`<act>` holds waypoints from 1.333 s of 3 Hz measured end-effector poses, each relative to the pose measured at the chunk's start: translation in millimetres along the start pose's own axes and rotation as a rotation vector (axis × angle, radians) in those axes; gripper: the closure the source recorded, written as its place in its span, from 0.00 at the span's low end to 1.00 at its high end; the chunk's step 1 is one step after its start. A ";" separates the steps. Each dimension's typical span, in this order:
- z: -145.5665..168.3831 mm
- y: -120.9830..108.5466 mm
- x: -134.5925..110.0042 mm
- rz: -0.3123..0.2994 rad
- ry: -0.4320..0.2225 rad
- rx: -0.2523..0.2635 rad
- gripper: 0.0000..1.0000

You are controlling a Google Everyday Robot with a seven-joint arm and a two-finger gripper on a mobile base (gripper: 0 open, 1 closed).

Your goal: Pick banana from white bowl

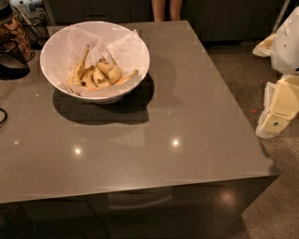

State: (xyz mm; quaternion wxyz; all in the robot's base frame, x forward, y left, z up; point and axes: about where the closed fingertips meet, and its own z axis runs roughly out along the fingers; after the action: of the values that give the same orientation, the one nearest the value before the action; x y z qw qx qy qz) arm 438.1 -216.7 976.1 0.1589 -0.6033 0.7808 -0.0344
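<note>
The white bowl (136,52) stands on the far left part of the grey table (187,116) and is lined with crumpled white paper. The banana (78,68), long, freckled brown, with a thin dark stem pointing up, leans against the bowl's left inner side. Shorter yellow bananas (106,71) lie beside it in the middle of the bowl. My gripper (276,108) shows as white and cream parts at the right edge of the view, off the table's right side and far from the bowl.
A jar (14,28) and a black object (10,63) stand at the table's left edge near the bowl. A person's legs (166,9) stand behind the table's far edge. Bare floor lies to the right of the table.
</note>
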 end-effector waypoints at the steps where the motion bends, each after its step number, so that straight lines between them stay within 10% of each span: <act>1: -0.1 -0.1 -0.1 0.000 0.000 0.000 0.00; 4: -35.5 -39.1 -72.3 -0.096 0.033 0.081 0.00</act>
State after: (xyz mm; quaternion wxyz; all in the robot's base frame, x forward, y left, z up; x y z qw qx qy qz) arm 480.2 -163.2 1034.3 0.1684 -0.6324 0.7515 -0.0833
